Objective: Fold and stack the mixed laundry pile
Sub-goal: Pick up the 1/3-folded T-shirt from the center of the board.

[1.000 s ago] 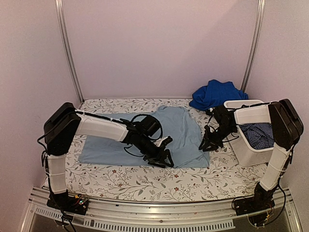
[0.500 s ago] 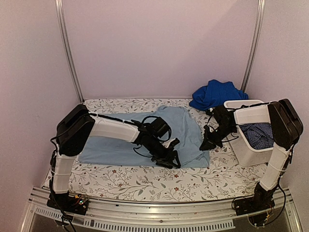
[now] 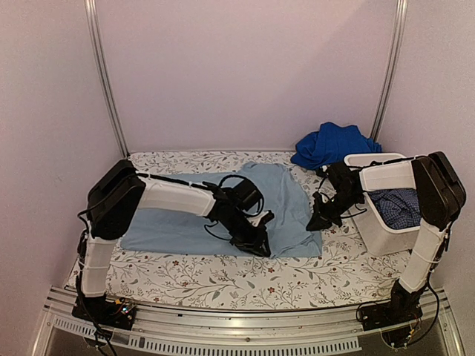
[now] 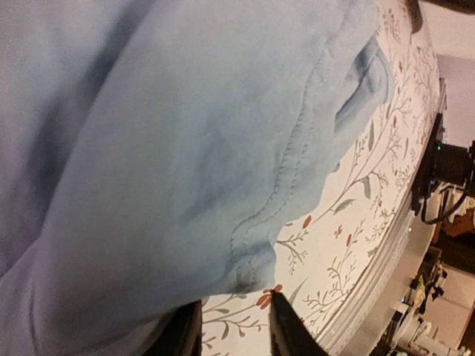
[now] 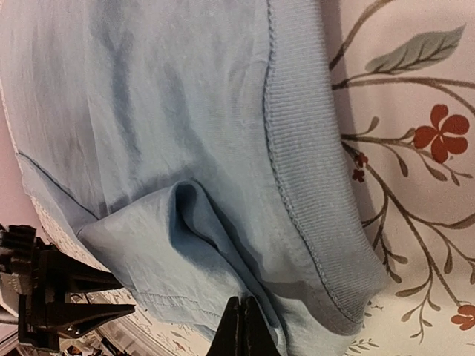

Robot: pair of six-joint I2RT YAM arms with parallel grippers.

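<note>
The large pale blue garment [image 3: 223, 204] lies spread flat on the patterned table cover. My left gripper [image 3: 256, 241] is open at the garment's front hem. In the left wrist view the hem corner [image 4: 252, 271] hangs just above the gap between my fingers [image 4: 286, 326]. My right gripper [image 3: 315, 221] is at the garment's right edge, shut on a fold of the pale blue cloth [image 5: 193, 222] beside its ribbed band [image 5: 312, 185]. The royal blue garment [image 3: 334, 144] is heaped at the back right. The dark blue small-check garment [image 3: 397, 204] lies in the tub. The plaid garment is out of view.
The white plastic tub [image 3: 378, 174] stands at the right edge of the table, close behind my right wrist. The leaf-and-flower table cover [image 3: 223, 278] shows in front of the garment. A metal rail [image 3: 245, 326] runs along the near edge.
My left gripper has moved right along the garment's front hem, then drawn back a little. My right gripper has stayed at the right edge.
</note>
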